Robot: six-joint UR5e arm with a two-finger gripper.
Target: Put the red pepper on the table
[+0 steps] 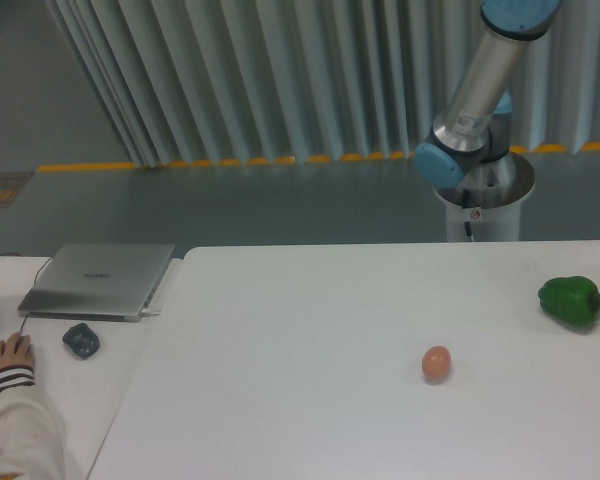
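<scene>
I see only the arm [477, 95]; the gripper is out of frame, so its state and the pepper's bearing cannot be told. The table [310, 330] lies below.

Green pepper [570, 301]: near the right edge, lies alone.
Ball [436, 362]: orange-pink, well apart from the green pepper.
Laptop [98, 279]: closed, on the side desk [90, 390].
Dark lump [80, 340]: just in front of the laptop.
Curtain [280, 80]: grey, pleated, behind.
</scene>
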